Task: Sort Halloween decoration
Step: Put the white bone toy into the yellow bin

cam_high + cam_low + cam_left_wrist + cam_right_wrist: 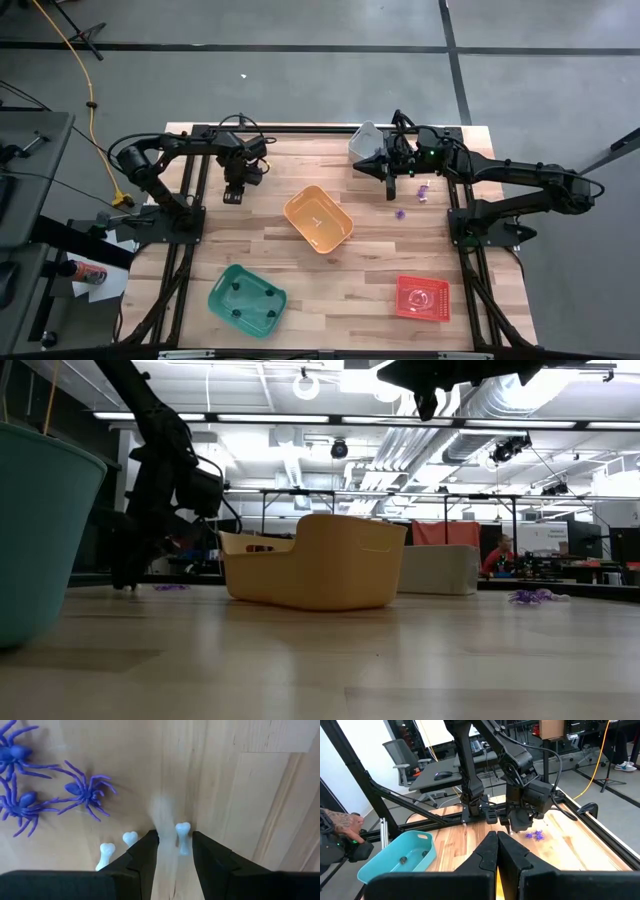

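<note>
Left wrist view is showing three purple spiders (85, 792) at the frame's upper left and three whitish bones (182, 836) near the bottom centre, one sitting between the parted fingers of the left gripper (172, 851), which is not yet clenching it. High view is showing four bins: orange bin (318, 219), green bin (247, 299), red bin (422, 298), grey bin (366, 141). Two purple trinkets (400, 213) are lying centre-right, too small to identify. The right gripper (497, 851) is hanging clenched, empty.
</note>
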Available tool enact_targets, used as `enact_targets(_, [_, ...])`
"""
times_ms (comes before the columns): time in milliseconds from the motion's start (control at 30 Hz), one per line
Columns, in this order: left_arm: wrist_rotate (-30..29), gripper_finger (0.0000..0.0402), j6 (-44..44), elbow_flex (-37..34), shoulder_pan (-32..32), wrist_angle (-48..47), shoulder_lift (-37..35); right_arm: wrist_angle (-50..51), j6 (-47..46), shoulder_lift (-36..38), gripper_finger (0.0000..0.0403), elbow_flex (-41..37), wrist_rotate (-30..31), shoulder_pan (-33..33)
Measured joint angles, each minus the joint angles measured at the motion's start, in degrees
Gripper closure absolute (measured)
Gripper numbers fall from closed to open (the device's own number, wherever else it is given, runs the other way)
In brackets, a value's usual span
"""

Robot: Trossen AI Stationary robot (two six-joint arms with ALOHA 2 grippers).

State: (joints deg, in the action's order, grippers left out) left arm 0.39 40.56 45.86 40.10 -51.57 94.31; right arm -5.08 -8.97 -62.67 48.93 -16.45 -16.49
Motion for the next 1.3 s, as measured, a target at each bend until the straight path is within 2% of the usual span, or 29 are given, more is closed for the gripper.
enact_targets(267, [-1.6, 0.0287, -3.3, -1.6, -0.3, 1.3, -0.2, 0.0, 0.0, 0.0, 0.0402, 0.0, 0.0, 0.0])
enact_targets(633, [-4.9, 0.0289, -7.5, -1.8, -3.8, 1.7, -0.1, 0.0, 0.0, 0.0, 0.0402, 0.0, 0.0, 0.0])
enact_targets(767, [-5.9, 0.0314, -8.4, -1.8, -4.7, 1.9, -0.1, 0.0, 0.0, 0.0, 0.0402, 0.0, 0.0, 0.0])
enact_targets(1000, [-6.6, 0.039, -10.1, -1.8, -4.6, 2.3, -0.1, 0.2, 0.0, 0.0, 0.0402, 0.0, 0.0, 0.0])
enact_targets(1300, [-6.3, 0.0398, -10.5, -1.8, -4.6, 2.1, -0.1, 0.2, 0.0, 0.0, 0.0402, 0.0, 0.0, 0.0])
